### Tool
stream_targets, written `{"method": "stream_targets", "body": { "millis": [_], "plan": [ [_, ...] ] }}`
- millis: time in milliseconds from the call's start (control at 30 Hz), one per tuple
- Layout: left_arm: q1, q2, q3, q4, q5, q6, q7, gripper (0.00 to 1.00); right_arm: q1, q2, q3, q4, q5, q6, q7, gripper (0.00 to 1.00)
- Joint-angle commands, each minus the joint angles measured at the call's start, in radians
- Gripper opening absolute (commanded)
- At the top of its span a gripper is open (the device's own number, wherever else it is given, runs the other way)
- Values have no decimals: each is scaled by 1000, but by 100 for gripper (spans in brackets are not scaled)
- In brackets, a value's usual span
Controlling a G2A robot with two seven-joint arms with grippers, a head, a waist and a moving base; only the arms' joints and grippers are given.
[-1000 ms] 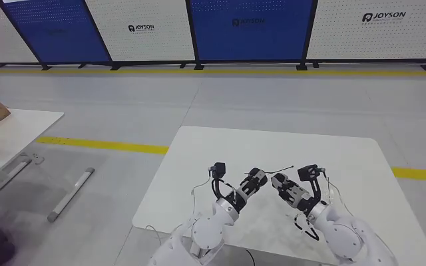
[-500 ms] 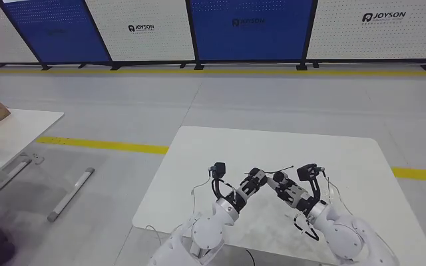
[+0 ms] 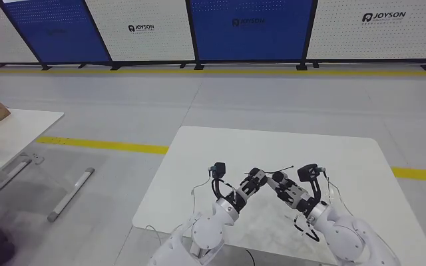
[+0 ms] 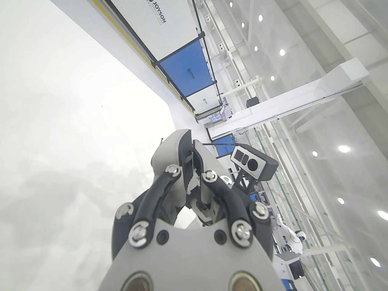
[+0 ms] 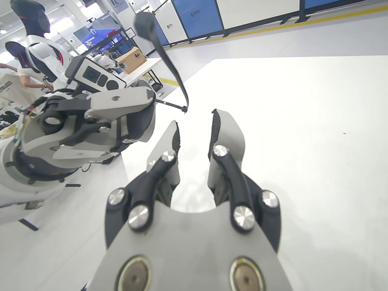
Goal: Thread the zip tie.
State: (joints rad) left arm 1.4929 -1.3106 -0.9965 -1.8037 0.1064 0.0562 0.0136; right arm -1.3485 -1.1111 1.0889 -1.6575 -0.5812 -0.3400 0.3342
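Nearer the left gripper [image 4: 191,143] than before, the right gripper [image 5: 195,118] stands released, empty. The left gripper clamps the zip tie [image 5: 169,65]; threading appears unfinished.

Back wall along the top of the frame: a row of perforated panels, blue panels [image 3: 251,30] alternating with white panels [image 3: 140,30], on black feet, with a yellow floor line [image 3: 233,70] running at their base. Pale grey floor [image 3: 133,106], with a second yellow stripe [image 3: 100,144] crossing mid-left and passing behind the white round-cornered table [image 3: 319,149] at lower centre; the corner of another white table [image 3: 26,126] sits at the left edge, a grey bar [image 3: 70,194] lying on the floor below it. Overhead, round ceiling lights [image 4: 282,52] and a white beam [image 4: 303,98]; lighting bright and even.
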Motion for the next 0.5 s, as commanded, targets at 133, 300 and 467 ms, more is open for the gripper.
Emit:
{"method": "stream_targets", "body": {
  "millis": [133,300,467],
  "plan": [
    [0,0,0,0,0,0,0,0,7,3,-9,0,2,0,-9,22],
    [0,0,0,0,0,0,0,0,9,6,-14,-2,-1,0,-21,20],
    [0,0,0,0,0,0,0,0,10,10,-17,-6,2,0,-28,20]
  ]
}}
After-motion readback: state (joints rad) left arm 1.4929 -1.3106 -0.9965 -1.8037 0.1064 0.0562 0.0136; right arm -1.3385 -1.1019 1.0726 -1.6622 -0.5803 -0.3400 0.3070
